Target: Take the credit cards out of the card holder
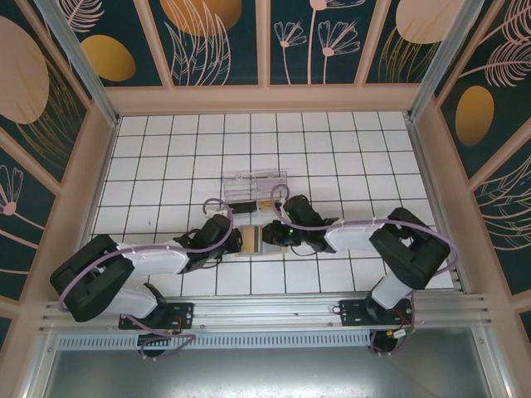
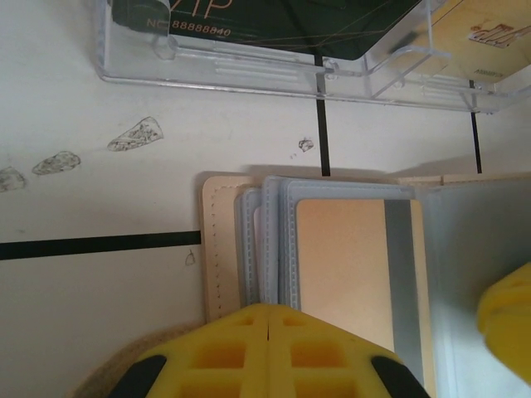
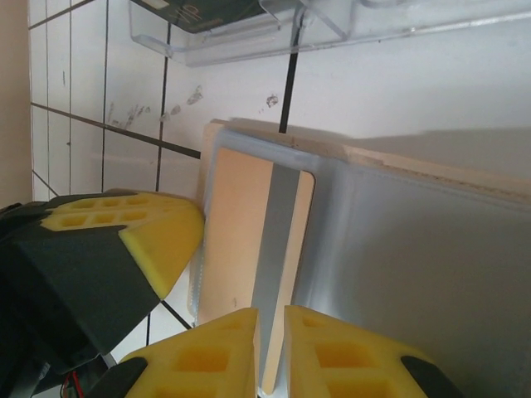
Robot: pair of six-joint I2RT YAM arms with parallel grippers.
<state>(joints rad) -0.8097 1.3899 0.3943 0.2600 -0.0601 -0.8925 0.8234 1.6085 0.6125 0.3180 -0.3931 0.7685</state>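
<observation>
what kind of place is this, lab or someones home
Most likely a robot lab cell, not a home: two arms bolted to an aluminium rail, a white gridded tabletop, printed floral panels boxing it in.

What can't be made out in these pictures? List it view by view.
- Top external: the card holder is too small to show any fine detail on its cards.
- Left wrist: the dark card in the clear box is cut off by the top edge; the left pincer hides the holder's near edge.
- Right wrist: the right pincer hides whether it grips the credit card.
</observation>
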